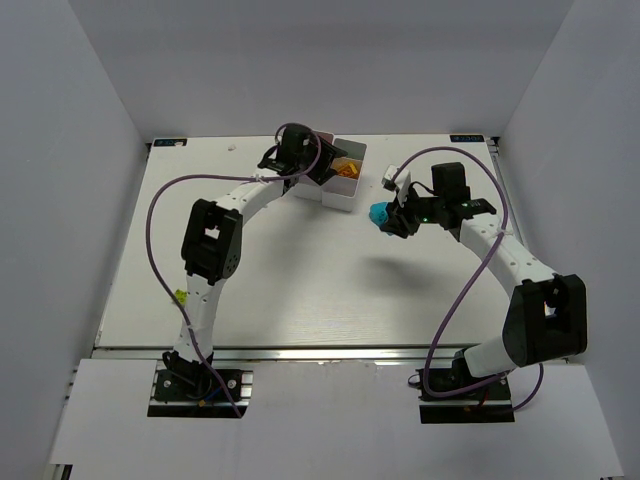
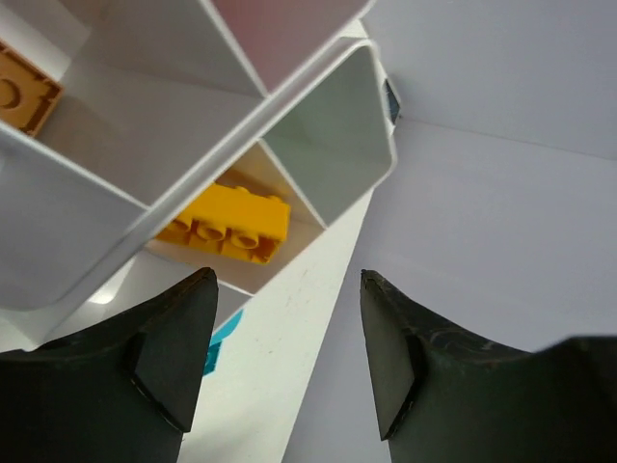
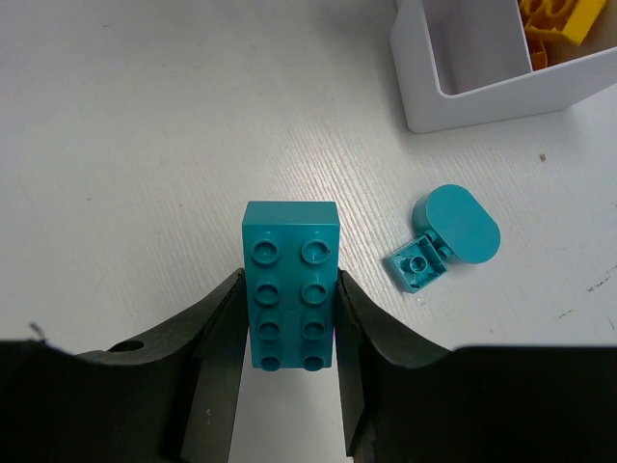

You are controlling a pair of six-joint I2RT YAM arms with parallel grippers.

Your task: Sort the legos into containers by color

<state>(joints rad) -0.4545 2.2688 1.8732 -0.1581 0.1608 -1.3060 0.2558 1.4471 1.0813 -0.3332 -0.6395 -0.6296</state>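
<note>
While the left arm reaches across to the far middle of the white table (image 1: 300, 290), the right arm bends in from the right side. The containers (image 1: 340, 196), a cluster of joined white open-top bins, sit near the far edge of the table.

From the left wrist camera, the bins are seen close up and at a slant. One compartment holds a yellow brick (image 2: 231, 222) lying against its wall. Another compartment, at the upper left of that view, holds an orange-brown brick (image 2: 21, 89), only partly in frame. The two compartments nearest the camera show bare white walls; their floors are not fully visible. The left gripper (image 2: 284, 352) hovers over the bins with its two dark fingers spread wide and nothing between them.

The right gripper (image 3: 289, 289) is clamped on a cyan-blue brick (image 3: 291, 236), a two-by-four block with its studs facing the camera, above the table to the right of the bins. A smaller cyan piece (image 3: 445, 236) with a rounded tab lies on the table near it, apart from the bins. The right wrist view also catches one corner bin with yellow bricks (image 3: 559, 14) inside.

A small lime piece (image 1: 182, 296) lies on the table beside the left arm, well apart from the bins.
</note>
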